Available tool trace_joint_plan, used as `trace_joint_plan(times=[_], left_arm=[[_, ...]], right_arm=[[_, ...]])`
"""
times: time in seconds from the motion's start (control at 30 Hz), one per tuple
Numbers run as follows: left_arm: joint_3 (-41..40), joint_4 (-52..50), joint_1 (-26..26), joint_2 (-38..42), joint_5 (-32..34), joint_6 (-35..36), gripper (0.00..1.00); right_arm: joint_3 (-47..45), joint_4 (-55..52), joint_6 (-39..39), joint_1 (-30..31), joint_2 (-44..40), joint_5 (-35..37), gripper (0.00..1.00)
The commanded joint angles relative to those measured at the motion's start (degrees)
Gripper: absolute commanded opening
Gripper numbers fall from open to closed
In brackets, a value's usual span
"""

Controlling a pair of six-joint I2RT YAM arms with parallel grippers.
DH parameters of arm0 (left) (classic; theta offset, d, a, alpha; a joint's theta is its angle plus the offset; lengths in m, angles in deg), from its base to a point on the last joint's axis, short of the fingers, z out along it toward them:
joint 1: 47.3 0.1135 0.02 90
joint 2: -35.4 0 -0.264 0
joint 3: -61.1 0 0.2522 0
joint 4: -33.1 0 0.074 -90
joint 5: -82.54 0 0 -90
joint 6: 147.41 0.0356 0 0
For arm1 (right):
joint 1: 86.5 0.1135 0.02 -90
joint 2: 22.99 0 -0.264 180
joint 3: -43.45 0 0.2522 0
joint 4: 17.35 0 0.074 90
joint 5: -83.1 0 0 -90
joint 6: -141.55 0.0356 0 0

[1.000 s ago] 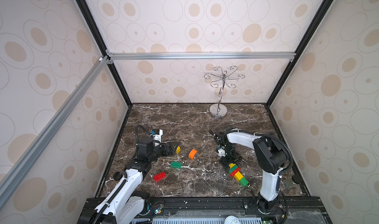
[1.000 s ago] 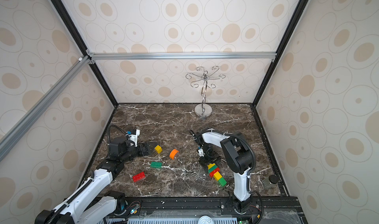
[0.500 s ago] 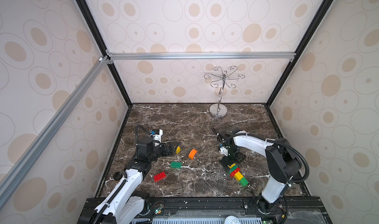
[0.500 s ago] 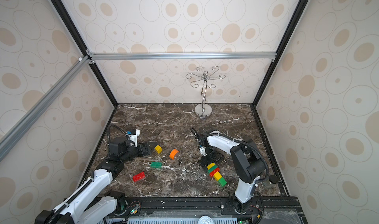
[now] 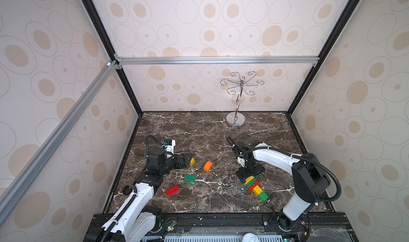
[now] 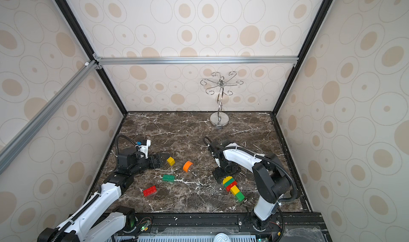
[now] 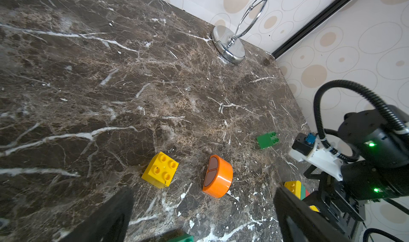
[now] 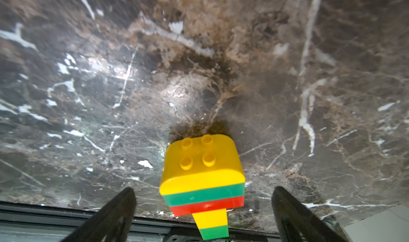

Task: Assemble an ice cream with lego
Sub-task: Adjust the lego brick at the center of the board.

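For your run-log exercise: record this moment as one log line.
left gripper open, beside yellow brick | right gripper open, astride stack | orange dome, green brick, red brick loose

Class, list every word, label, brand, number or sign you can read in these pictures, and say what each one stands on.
No text can be read anywhere.
Studs of the yellow square brick and the yellow domed piece: any embossed mark is too small or blurred to read.
The orange domed piece and the silver stand: no label or print shows.
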Motion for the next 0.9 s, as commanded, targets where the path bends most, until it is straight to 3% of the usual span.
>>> trace_joint_plan(times=[0.0, 0.3, 0.87], left_arm=[[1.0, 0.5, 0.4, 0.5, -0.6, 0.5, 1.00], [0.9, 0.7, 0.4, 0.7, -0.9, 0.4, 1.00], [0.9, 0.8, 0.4, 0.9, -0.9, 0.1, 1.00]], right_arm=[[-2.5, 0.0, 4.9, 0.8, -3.3, 1.9, 0.98], [-9.0, 3.5, 13.7, 0.9, -8.3, 2.6, 0.98], [-13.0, 7.0, 16.0, 2.2, -9.0, 4.1, 0.98]])
